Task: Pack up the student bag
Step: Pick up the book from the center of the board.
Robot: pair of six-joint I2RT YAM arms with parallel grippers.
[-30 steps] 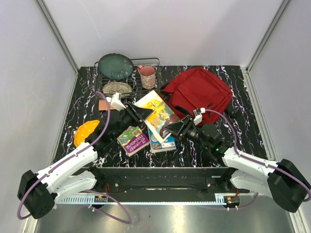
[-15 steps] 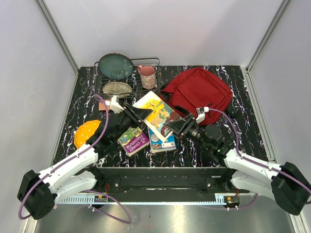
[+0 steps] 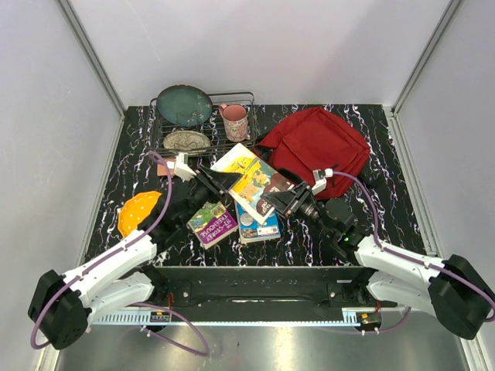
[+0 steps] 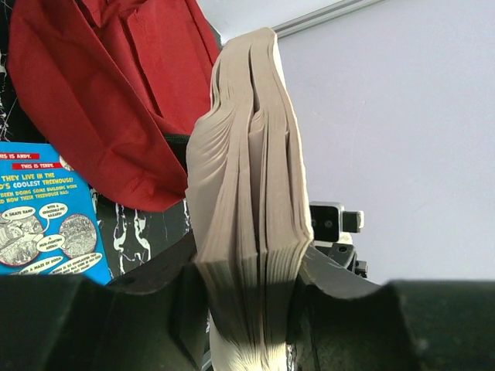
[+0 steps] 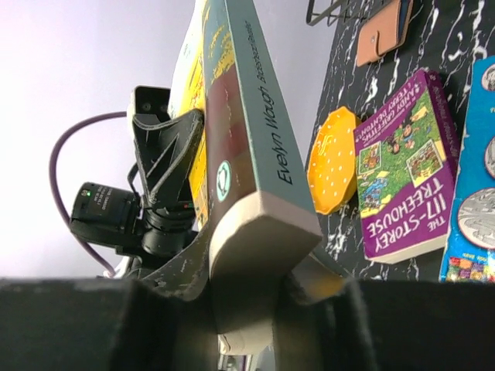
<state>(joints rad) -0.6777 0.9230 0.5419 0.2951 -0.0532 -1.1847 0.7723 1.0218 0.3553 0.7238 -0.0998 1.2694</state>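
The student bag [image 3: 317, 147], dark red, lies at the back right; it also fills the upper left of the left wrist view [image 4: 116, 100]. A thick paperback [image 3: 251, 176] with a yellow cover and a grey-green spine is held tilted above the table between both arms. My left gripper [image 3: 223, 181] is shut on its page edge [image 4: 247, 193]. My right gripper [image 3: 282, 198] is shut on its spine end [image 5: 247, 131], close to the bag's near left edge. The left gripper [image 4: 247, 294] and the right gripper [image 5: 255, 294] both have the book clamped between their jaws.
A purple book [image 3: 212, 222] and a blue book [image 3: 259, 224] lie under the held one. An orange disc [image 3: 138, 212] lies at the left, a brown wallet [image 3: 164, 167] beside it. A wire rack [image 3: 247, 99] at the back holds two plates and a pink mug [image 3: 234, 121].
The paperback has turned a little toward the bag. The right gripper has risen slightly. Nothing on the table has moved.
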